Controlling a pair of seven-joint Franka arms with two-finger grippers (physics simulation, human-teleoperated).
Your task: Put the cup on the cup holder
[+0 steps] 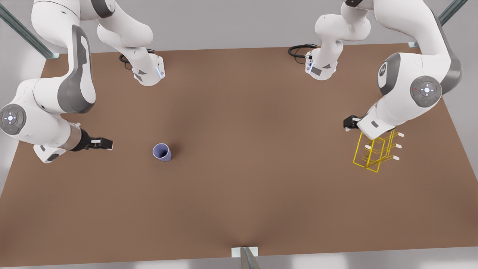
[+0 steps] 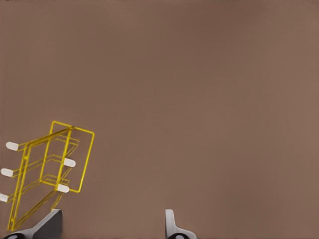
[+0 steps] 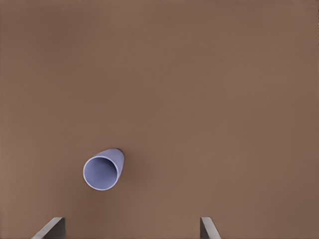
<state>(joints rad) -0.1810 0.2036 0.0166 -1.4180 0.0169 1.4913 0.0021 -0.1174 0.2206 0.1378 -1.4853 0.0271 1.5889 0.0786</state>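
The cup (image 1: 162, 152) (image 3: 103, 171) is a pale lavender-blue tumbler that stands upright, mouth up, on the brown table at the front view's left. My right gripper (image 1: 102, 143) (image 3: 130, 230) hovers open a short way from it, nearer the front view's left edge, with nothing between its fingers. The cup holder (image 1: 375, 153) (image 2: 50, 169), a yellow wire rack with white-tipped pegs, stands at the front view's right. My left gripper (image 1: 351, 122) (image 2: 110, 229) hangs open just beside the rack's top, touching nothing.
Both things rest on the brown table (image 1: 239, 112), with a wide bare stretch between cup and rack. The two arm bases (image 1: 149, 73) (image 1: 321, 67) with black cables sit at the far edge. Metal struts (image 1: 248, 257) frame the table.
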